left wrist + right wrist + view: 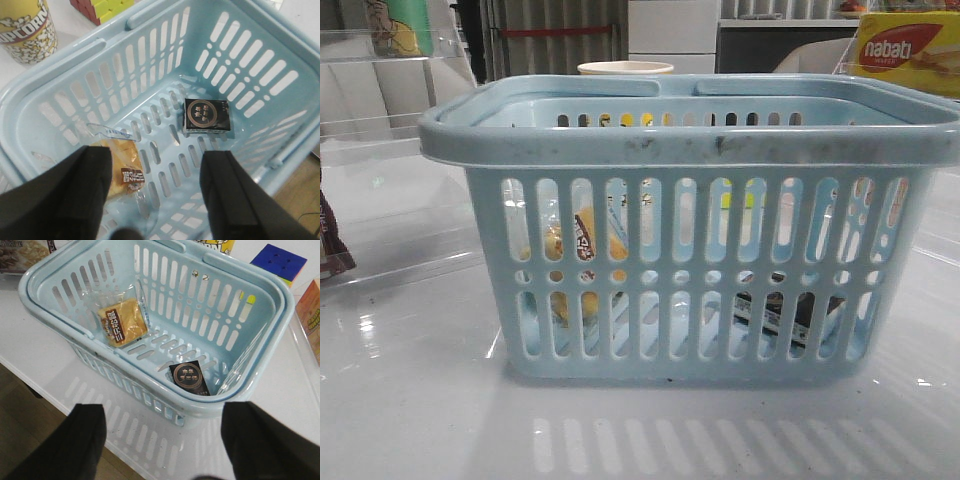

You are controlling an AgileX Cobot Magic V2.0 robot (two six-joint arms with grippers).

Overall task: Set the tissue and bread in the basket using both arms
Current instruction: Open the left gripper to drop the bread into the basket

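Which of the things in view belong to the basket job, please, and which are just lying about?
Part of the job:
- basket
- bread, inside the basket
- tissue, inside the basket
- left gripper and right gripper, both open and empty

Just lying about:
- popcorn cup
- puzzle cube
- nabati box

A yellow and red "nabati" cardboard box [908,52] is sitting at the far right of the glossy white counter [420,400]. A round popcorn-printed paper tub [24,31] is standing near a multicoloured puzzle cube [102,8]. A dark brown packet [332,245] is showing at the left edge.
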